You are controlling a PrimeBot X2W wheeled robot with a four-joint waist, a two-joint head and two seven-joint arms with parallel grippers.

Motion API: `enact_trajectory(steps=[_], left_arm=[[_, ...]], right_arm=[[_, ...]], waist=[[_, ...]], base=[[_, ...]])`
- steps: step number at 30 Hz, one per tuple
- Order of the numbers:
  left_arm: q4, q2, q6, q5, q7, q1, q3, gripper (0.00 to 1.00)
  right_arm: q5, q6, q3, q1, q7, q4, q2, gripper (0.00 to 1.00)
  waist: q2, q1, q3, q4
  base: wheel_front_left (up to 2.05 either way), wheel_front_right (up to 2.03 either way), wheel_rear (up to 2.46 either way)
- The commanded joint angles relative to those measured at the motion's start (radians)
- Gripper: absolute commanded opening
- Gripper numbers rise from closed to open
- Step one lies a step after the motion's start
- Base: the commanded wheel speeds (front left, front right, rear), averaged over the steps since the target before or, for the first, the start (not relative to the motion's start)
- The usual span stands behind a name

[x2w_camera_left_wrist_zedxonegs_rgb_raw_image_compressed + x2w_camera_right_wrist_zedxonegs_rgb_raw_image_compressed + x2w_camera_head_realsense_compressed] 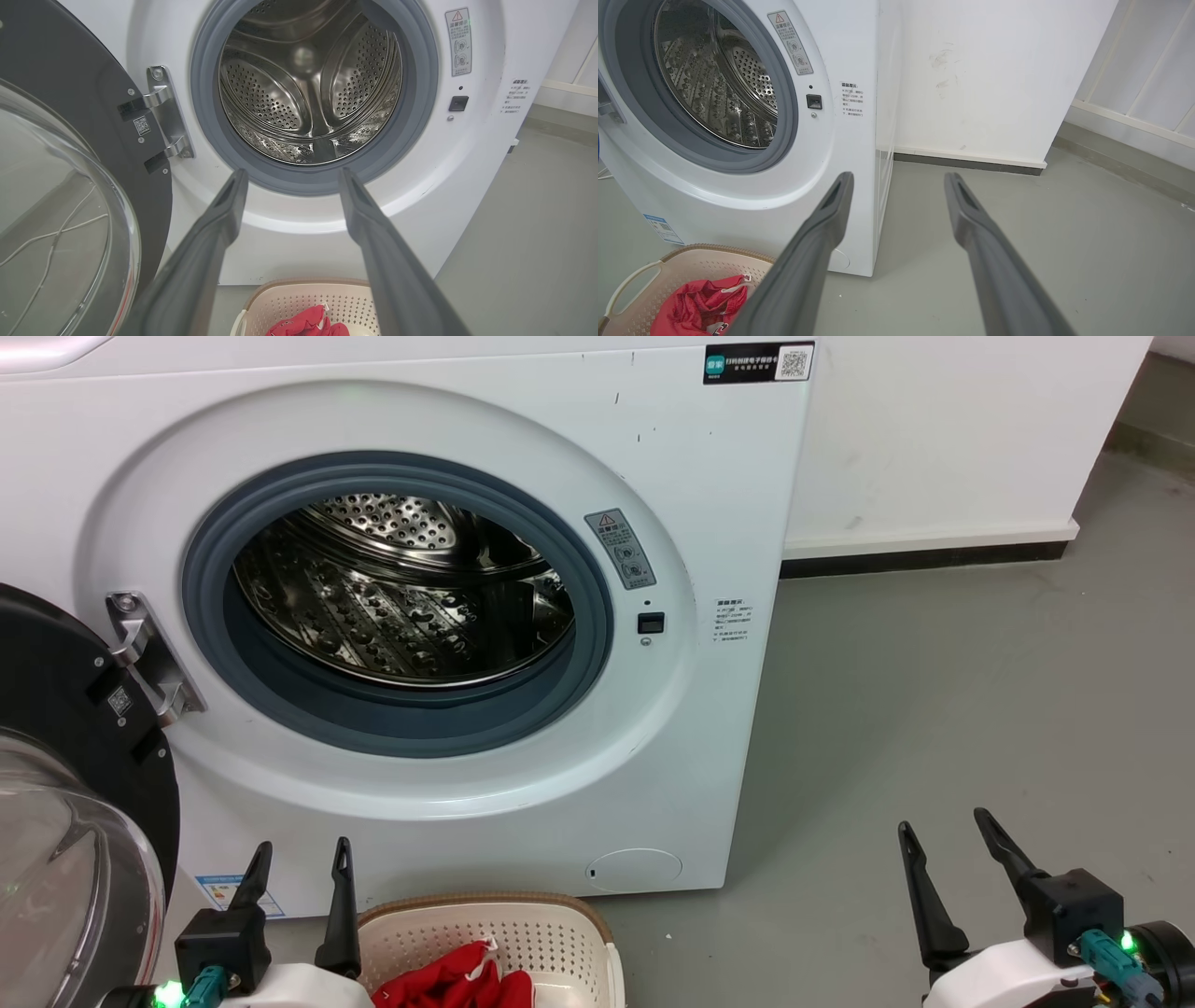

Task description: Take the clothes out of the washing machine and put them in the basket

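The white washing machine (523, 420) stands with its porthole door (65, 821) swung open to the left. Its steel drum (401, 588) shows bare metal, with no cloth visible inside. Red clothes (457, 980) lie bunched in the cream basket (523, 929) on the floor in front of the machine. My left gripper (301, 857) is open, low beside the basket's left side, fingers pointing up at the machine. My right gripper (945, 826) is open over the bare floor to the machine's right. In the wrist views: drum (308, 88), clothes (308, 322), basket (327, 298), clothes (700, 303), basket (691, 263).
The open glass door (60, 205) takes up the space at my left. A white wall with a dark skirting (934, 560) runs behind the machine on the right. Grey floor (934, 709) spreads to the right of the machine.
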Motion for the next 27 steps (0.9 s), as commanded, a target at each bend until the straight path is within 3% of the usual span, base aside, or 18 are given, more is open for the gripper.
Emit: enact_trajectory(steps=[1, 16, 17, 21, 27], left_arm=[[0.004, 0.004, 0.005, -0.005, 0.000, -0.006, 0.000, 1.00], [0.021, 0.006, 0.010, -0.027, -0.012, -0.015, -0.006, 1.00], [0.019, 0.005, 0.009, -0.027, -0.009, -0.006, -0.005, 0.00], [0.044, -0.001, 0.006, -0.040, -0.004, -0.003, -0.001, 0.00], [0.070, -0.009, -0.009, -0.162, 0.019, -0.030, 0.016, 0.00]], right_arm=[[0.006, -0.001, 0.004, 0.009, 0.000, -0.004, 0.000, 1.00], [0.011, -0.001, 0.011, 0.006, -0.004, 0.006, 0.000, 1.00], [0.006, 0.000, 0.011, 0.000, -0.001, 0.005, 0.000, 0.00], [0.019, 0.000, 0.015, 0.006, -0.003, 0.023, 0.000, 0.00], [0.170, 0.000, 0.012, -0.010, -0.001, 0.040, -0.008, 0.00]], waist=[[0.0000, 0.0000, 0.001, -0.001], [0.0000, 0.0000, 0.005, 0.002], [0.0000, 0.0000, 0.005, 0.002], [0.0000, 0.0001, 0.006, 0.003], [0.0000, 0.0001, 0.009, 0.006]], base=[[0.00, 0.00, 0.00], [0.00, 0.00, 0.00], [0.00, 0.00, 0.00], [0.00, 0.00, 0.00], [0.00, 0.00, 0.00]])
